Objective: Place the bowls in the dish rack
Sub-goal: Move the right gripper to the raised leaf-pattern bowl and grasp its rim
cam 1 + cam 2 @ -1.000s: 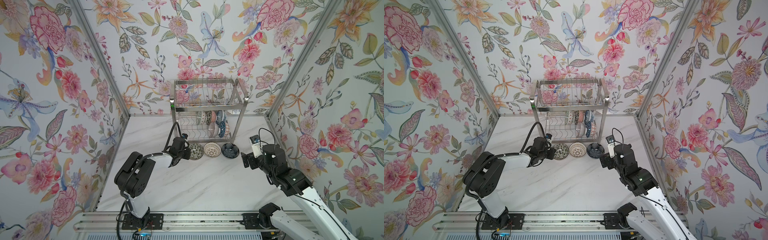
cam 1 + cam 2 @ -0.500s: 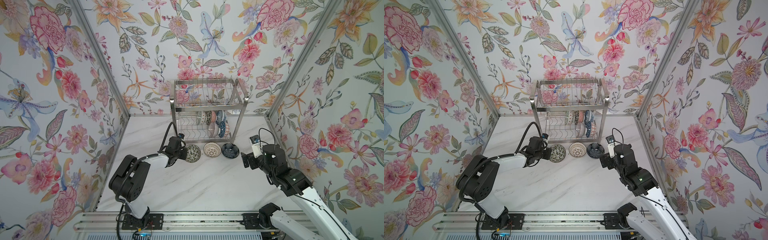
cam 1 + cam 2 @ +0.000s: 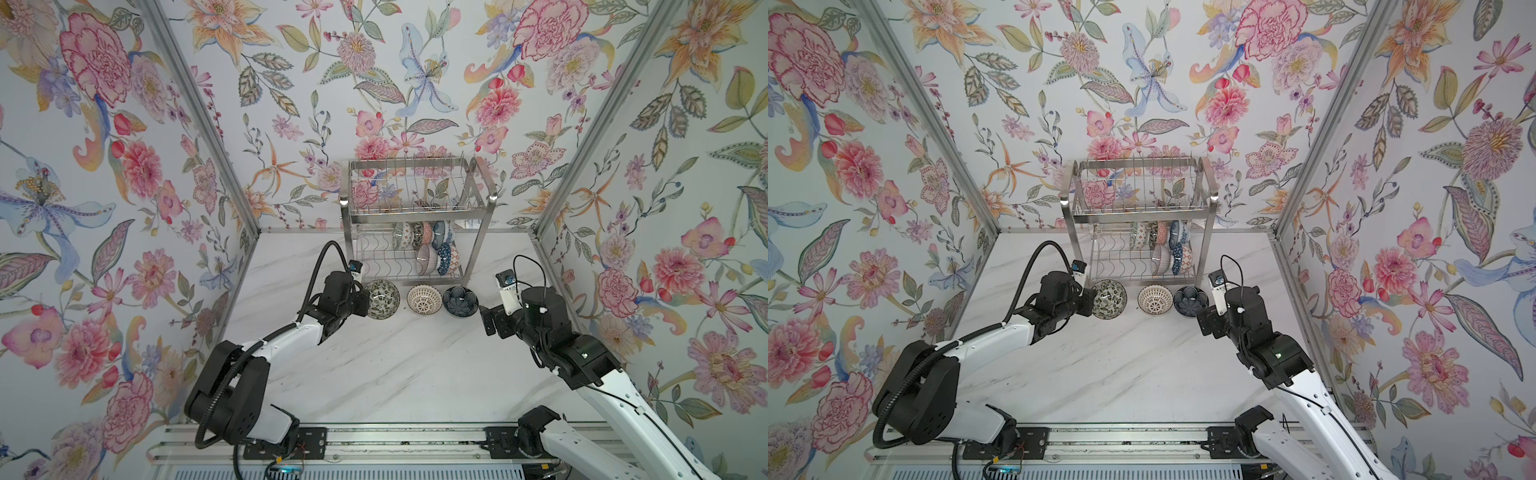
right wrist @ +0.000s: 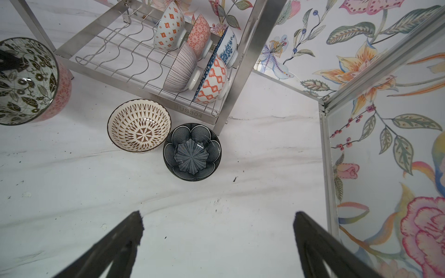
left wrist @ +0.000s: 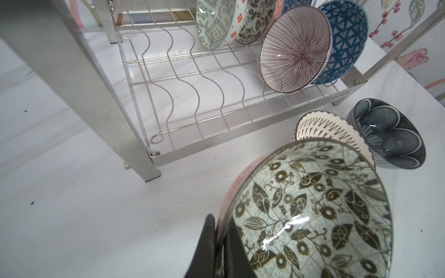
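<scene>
Closest to me, my left gripper [image 5: 220, 225] is clamped on the rim of the black-and-white floral bowl [image 5: 313, 216], with one finger inside and the other against its pink outer wall. The bowl is tilted. I cannot tell whether its foot touches the marble table [image 3: 374, 374]. My right gripper [image 4: 218, 214] hangs over bare tabletop with its jaws wide apart, holding nothing, on the right side of the scene.

A little farther out, in both top views, the gripped bowl [image 3: 382, 298] is the leftmost of three in a row just in front of the dish rack [image 3: 415, 208]. The cream bowl with brown markings [image 4: 139, 128] sits upright in the middle. The dark blue bowl [image 4: 192, 151] sits upright to its right, by the rack's front right leg. Their rims are touching or nearly so.

Beyond them, several bowls stand on edge among the wavy wires at the right end of the rack's lower shelf. In front are the pink radial-lined bowl [image 5: 296, 48] and, pressed behind it, the blue-triangle bowl [image 5: 346, 45]. More patterned bowls lean in the row behind. The upper shelf's upright prongs rise against the floral back wall [image 3: 415, 62].
</scene>
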Robot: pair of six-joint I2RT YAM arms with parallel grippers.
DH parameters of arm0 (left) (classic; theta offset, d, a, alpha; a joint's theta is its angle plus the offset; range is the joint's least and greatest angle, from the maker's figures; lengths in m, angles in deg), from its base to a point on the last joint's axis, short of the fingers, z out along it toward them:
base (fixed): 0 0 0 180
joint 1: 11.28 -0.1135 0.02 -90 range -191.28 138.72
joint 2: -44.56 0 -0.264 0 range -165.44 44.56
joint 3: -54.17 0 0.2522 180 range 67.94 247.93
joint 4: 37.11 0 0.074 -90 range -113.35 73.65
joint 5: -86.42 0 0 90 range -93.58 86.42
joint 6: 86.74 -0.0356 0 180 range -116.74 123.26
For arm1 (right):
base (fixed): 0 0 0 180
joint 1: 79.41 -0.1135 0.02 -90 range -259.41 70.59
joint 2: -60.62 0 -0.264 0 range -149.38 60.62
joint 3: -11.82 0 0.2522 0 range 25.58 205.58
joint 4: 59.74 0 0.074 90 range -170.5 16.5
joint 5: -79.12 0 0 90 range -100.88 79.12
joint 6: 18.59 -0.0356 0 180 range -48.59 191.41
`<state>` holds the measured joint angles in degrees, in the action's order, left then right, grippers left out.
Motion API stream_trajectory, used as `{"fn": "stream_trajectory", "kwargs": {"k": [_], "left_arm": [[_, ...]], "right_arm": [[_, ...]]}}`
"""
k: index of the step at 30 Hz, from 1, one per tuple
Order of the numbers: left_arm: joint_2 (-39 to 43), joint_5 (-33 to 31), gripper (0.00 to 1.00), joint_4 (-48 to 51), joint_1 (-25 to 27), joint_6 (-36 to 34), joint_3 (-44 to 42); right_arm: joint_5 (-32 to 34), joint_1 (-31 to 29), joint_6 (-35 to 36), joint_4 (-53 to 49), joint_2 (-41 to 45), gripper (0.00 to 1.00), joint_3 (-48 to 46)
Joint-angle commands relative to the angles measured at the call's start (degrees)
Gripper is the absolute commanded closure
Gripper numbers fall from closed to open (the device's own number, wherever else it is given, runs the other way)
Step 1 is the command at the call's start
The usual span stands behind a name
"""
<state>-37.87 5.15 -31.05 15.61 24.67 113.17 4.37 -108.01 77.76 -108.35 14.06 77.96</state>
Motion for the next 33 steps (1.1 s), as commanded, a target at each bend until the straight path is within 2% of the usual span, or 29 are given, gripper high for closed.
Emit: {"fn": "stream_trajectory", "kwargs": {"k": [1, 6, 10, 12, 16, 19, 26, 33], "left_arm": [[3.1, -0.3, 1.00, -2.1, -0.3, -0.8, -0.1], [5.7, -1.2, 1.00, -1.1, -0.2, -0.8, 0.3], [6.9, -2.1, 1.00, 0.1, 0.2, -1.0, 1.6], [7.2, -2.5, 1.00, 0.1, 0.6, -0.7, 2.1], [6.7, -2.8, 1.00, -1.2, 1.9, 0.6, 2.7], [6.2, -3.6, 1.00, -1.8, 3.3, 1.4, 3.4], [4.6, -5.5, 1.00, -4.1, 5.7, 3.8, 4.8], [3.1, -6.1, 1.00, -4.6, 7.5, 4.3, 6.6]], "right_arm": [[-1.0, -0.6, -0.6, 0.8, -1.0, 0.01, 2.3], [-2.8, -0.6, -2.4, -0.3, -3.0, 0.01, 5.2], [-6.5, -1.5, -7.1, -0.8, -6.1, 0.01, 8.6], [-6.0, -3.3, -9.5, -0.4, -8.1, 0.01, 9.9], [-1.7, -10.5, -12.6, 5.2, -11.7, 0.01, 8.9], [-1.8, -12.9, -15.1, 10.7, -14.3, 0.01, 7.6], [-5.3, -14.9, -20.6, 25.3, -22.0, 0.01, 6.1], [-5.2, -15.5, -24.4, 30.9, -30.9, 0.00, 8.4]]}}
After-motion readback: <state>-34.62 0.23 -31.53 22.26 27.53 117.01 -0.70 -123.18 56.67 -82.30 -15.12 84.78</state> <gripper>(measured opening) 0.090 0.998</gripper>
